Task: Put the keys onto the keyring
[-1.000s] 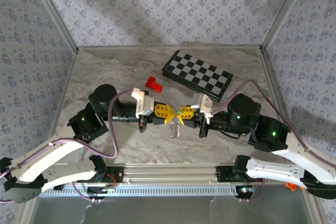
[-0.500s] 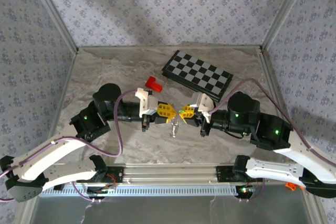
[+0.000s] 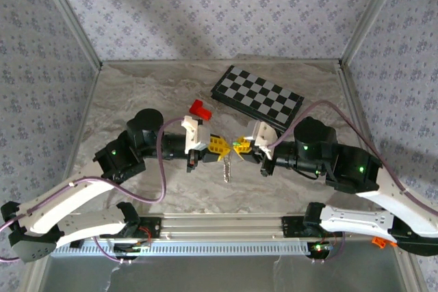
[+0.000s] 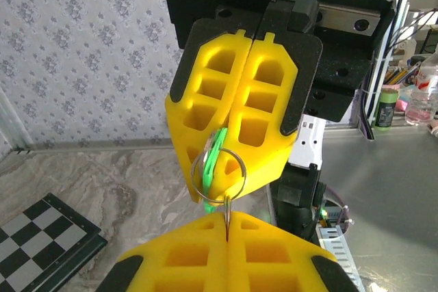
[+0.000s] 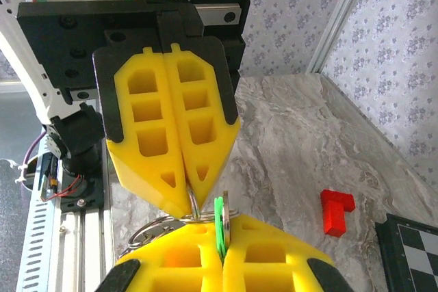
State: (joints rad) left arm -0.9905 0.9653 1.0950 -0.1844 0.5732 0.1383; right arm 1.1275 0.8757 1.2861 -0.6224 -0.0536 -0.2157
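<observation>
From above, the left hand (image 3: 223, 148) and the right hand (image 3: 237, 146) meet tip to tip over the middle of the table (image 3: 137, 94), slightly toward its near edge. The keyring (image 3: 227, 167) hangs between them as a thin silvery strand; whether its end touches the table cannot be told. In that view the key (image 3: 239, 144) is only a green speck at the right hand's tips. The left wrist view gives the detail. The right hand's yellow fingers (image 4: 239, 114) are pressed together on the key, which sticks out slantwise from their tips. A round wire loop of the keyring lies across the key, and a separate ring, seen edge-on just below the loop, is pinched in the seam of the left hand's own closed fingers (image 4: 185, 258). Whether the key passes through the loop or only overlaps it cannot be told. The right wrist view shows the other side. There the key stands on edge in the seam of the right hand's fingers, and the left hand's fingers are pressed together on the ring at their tip, with further loops hanging lower left. That view also shows the red block (image 5: 337, 211) on the table beside a corner of the chessboard (image 5: 414, 251). From above, the red block lies just off the chessboard's left corner, on the far side of the left hand.
</observation>
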